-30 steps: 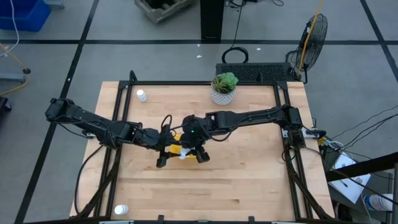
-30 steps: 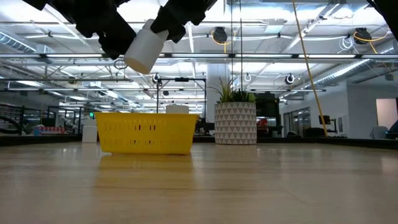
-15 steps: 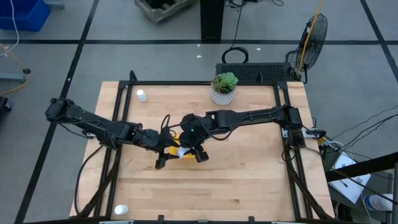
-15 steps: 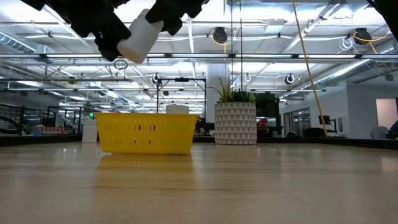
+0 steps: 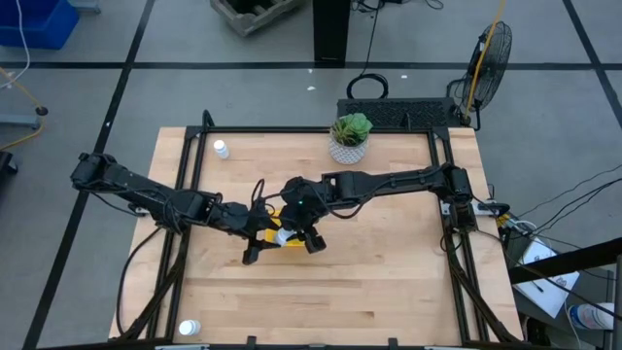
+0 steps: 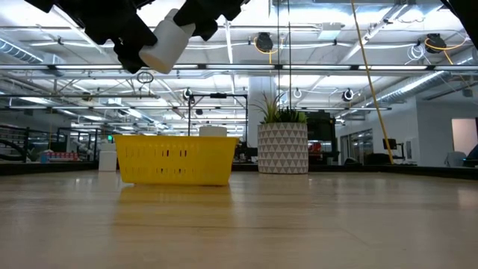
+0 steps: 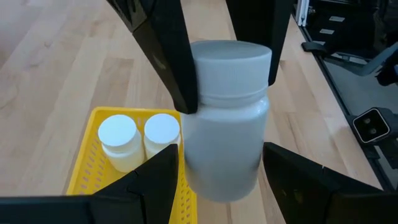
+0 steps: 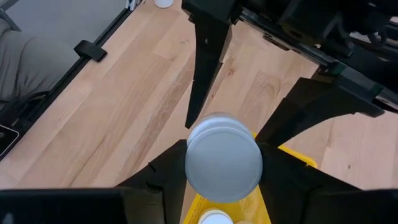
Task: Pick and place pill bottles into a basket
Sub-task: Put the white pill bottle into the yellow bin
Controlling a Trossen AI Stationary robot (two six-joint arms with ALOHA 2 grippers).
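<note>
Both grippers are meeting mid-frame over the yellow basket (image 5: 273,233). Right gripper (image 8: 225,163) fingers are squeezing one pill bottle (image 7: 225,118); left gripper (image 7: 214,165) fingers are apart around it. Two bottles (image 7: 140,140) are sitting in the basket, and two more (image 5: 221,149) are standing on the worktop (image 5: 389,282).

Matt white plastic bottle (image 7: 225,118) (ribbed cap), perforated yellow plastic basket (image 7: 82,167), pale smooth wood table (image 5: 389,282).

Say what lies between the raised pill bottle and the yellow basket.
Nothing. In the low view, only open air separates the pill bottle from the basket.
</note>
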